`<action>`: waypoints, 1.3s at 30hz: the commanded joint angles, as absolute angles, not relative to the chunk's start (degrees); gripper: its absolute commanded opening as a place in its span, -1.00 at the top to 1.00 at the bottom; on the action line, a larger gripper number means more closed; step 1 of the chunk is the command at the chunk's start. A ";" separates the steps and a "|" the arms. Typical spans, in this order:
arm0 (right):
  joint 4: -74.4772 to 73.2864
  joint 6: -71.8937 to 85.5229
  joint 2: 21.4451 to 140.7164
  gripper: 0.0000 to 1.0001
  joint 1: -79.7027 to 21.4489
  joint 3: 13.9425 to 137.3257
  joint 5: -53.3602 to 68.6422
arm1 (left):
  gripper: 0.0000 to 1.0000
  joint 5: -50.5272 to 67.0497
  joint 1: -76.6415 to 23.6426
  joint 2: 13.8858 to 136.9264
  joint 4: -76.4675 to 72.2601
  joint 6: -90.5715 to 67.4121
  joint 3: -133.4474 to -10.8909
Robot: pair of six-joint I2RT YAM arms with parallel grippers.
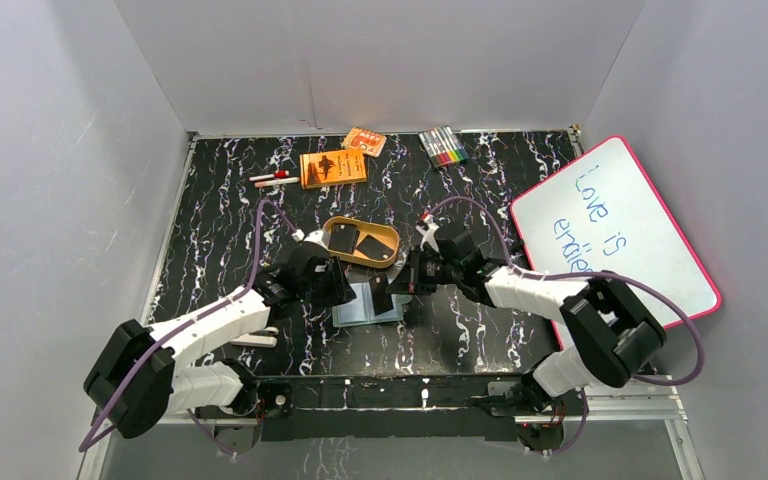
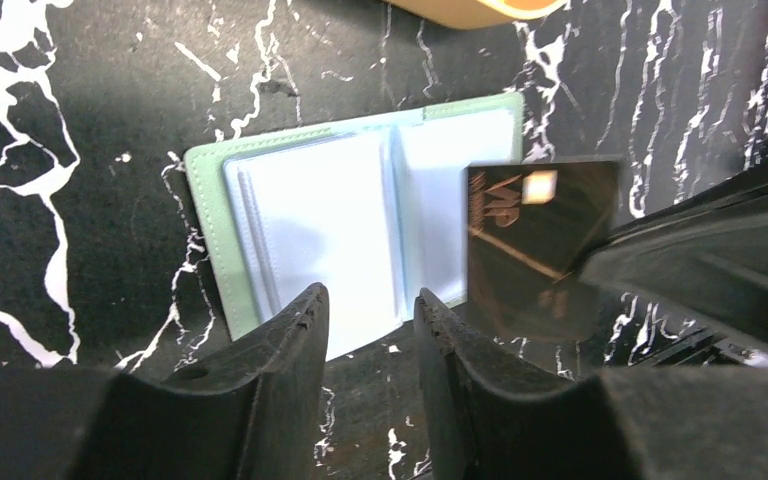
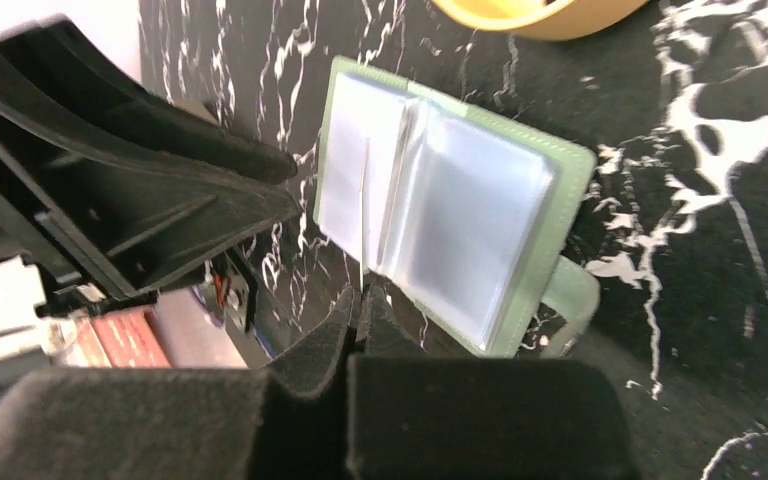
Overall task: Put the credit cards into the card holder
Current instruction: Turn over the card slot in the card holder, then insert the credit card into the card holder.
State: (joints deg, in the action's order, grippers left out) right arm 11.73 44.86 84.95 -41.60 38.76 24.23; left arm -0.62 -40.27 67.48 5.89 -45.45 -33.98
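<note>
1. The right tool (image 3: 360, 300) is pinched shut on one black credit card (image 2: 540, 250), which its own wrist camera sees edge-on. The left tool (image 2: 370, 310) has its fingers apart with nothing between them, low over the near edge of the card holder (image 2: 310, 220).
2. The held card is glossy, with a small pale mark near its top edge. It sits right of centre in the left-wrist frame, overlapping the holder's right-hand edge. Whether it touches a sleeve cannot be told.
3. The holder lies open on the marbled black bench (image 1: 480, 200), at the centre of the overhead frame between the two tools. It has a mint-green cover, and its clear plastic sleeves all look empty.
4. Two more black cards (image 1: 343, 238) lie in a tan oval tray (image 1: 397, 240) just above the holder in the overhead frame.
5. The job appears to be at an early stage. No card is seated yet, the first is being offered up to the holder, and the two in the tray are yet to be fetched.
</note>
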 commanded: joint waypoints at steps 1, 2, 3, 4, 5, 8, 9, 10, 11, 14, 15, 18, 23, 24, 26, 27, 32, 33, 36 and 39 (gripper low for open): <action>20.83 49.49 81.62 1.00 -40.41 33.85 19.08 | 0.36 -2.93 -40.43 66.53 5.93 -46.06 -32.65; 22.75 50.14 82.22 1.00 -40.35 33.54 19.29 | 0.39 -3.73 -40.43 66.39 6.29 -46.12 -32.35; 24.09 50.59 83.14 1.00 -40.35 33.63 19.69 | 0.43 -4.37 -40.43 66.28 6.67 -46.18 -32.00; 25.13 50.82 84.13 1.00 -40.39 33.92 20.29 | 0.45 -4.85 -40.41 66.32 7.05 -46.29 -31.73; 26.28 51.13 85.18 1.00 -40.41 34.05 20.80 | 0.47 -5.11 -40.43 66.42 7.37 -46.38 -31.47; 29.84 52.72 87.85 1.00 -40.40 33.97 21.75 | 0.51 -5.41 -40.43 66.91 7.16 -46.87 -30.55; 30.60 53.02 88.49 1.00 -40.36 34.07 21.79 | 0.51 -5.44 -40.39 67.07 7.06 -46.97 -30.31; 31.38 53.48 89.11 1.00 -40.38 34.01 21.91 | 0.52 -5.62 -40.42 67.16 6.94 -47.07 -30.02; 32.28 53.78 89.72 1.00 -40.41 34.01 22.20 | 0.53 -5.73 -40.43 67.34 6.95 -47.25 -29.90; 32.81 54.18 91.51 1.00 -40.40 34.63 22.99 | 0.55 -6.34 -40.43 67.67 7.64 -47.36 -29.80; 33.08 54.29 91.97 1.00 -40.42 34.75 23.35 | 0.55 -6.68 -40.43 67.67 7.98 -47.43 -29.82; 33.45 54.27 92.82 1.00 -40.36 34.68 23.74 | 0.56 -7.58 -40.42 67.02 9.29 -47.55 -29.97; 34.23 54.56 93.87 1.00 -40.46 34.45 24.56 | 0.56 -9.17 -40.41 65.05 11.39 -47.39 -30.16; 34.46 54.69 94.07 1.00 -40.48 34.41 24.67 | 0.57 -9.49 -40.42 64.85 12.01 -47.35 -30.29; 35.13 55.03 94.46 1.00 -40.48 34.29 25.05 | 0.58 -10.04 -40.40 64.53 12.99 -47.34 -30.41; 35.51 55.13 94.62 1.00 -40.51 34.32 25.27 | 0.59 -10.29 -40.43 64.45 13.29 -47.35 -30.34; 35.75 55.37 95.42 1.00 -40.89 34.54 25.88 | 0.64 -10.57 -40.37 65.51 13.64 -47.94 -29.46; 35.83 55.49 95.59 1.00 -40.96 34.53 26.03 | 0.65 -10.41 -40.41 65.90 13.54 -48.01 -29.30; 36.35 56.13 95.63 1.00 -41.02 34.09 26.04 | 0.68 -10.07 -40.42 67.09 13.18 -48.14 -29.15; 36.54 56.40 95.64 1.00 -41.06 33.81 26.07 | 0.69 -9.79 -40.35 67.70 12.80 -48.23 -28.88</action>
State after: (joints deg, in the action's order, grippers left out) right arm 33.06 55.68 95.74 -40.69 33.87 25.12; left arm -8.62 -40.27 67.11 12.10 -47.83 -29.67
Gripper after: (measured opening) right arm 0.011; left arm 0.160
